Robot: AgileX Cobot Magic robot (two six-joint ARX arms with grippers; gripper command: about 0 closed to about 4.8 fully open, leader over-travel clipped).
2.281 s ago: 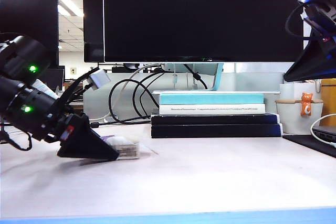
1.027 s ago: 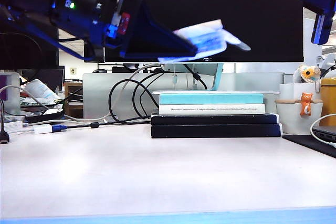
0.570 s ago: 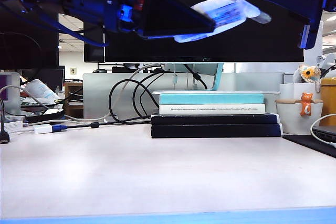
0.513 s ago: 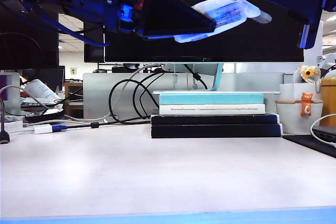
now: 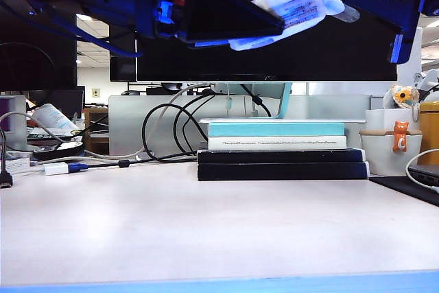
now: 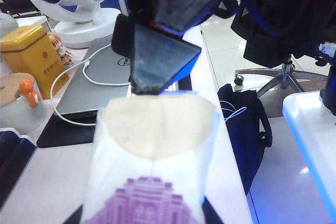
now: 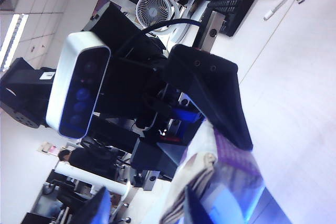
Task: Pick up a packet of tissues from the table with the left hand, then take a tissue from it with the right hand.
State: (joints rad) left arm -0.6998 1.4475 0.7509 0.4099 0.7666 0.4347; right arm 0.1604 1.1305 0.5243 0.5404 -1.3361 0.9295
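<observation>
- The desk [image 5: 226, 231] in the foreground carries no pack now: a couple of seconds ago the packet of tissues [image 5: 291, 13] lay on it under the left arm, and it has since been lifted high in front of the monitor [image 5: 267, 53], well above the stack of books [image 5: 281, 150]. The pick-up half of the task therefore looks done.
- The left claw [image 5: 271, 24] is closed on the packet of tissues, its dark wedge fingers clamping the pack's rear part. The arm reaches in nearly level from the left of the monitor, and the pack's free end is tipped slightly upward, a little more than half a second ago.
- In the left wrist view the pack's open end shows a cream tissue [image 6: 157, 127] bulging out above the purple patch, with a wedge finger of the other arm touching or just past that edge.
- The right claw [image 5: 350, 1] has come in from the right of the monitor over the last few seconds and now sits at the pack's open end, arm high, fingers pointing toward the left claw. Its jaws look parted, but whether they already pinch the tissue cannot be told; the pull is judged as the step still ahead.
</observation>
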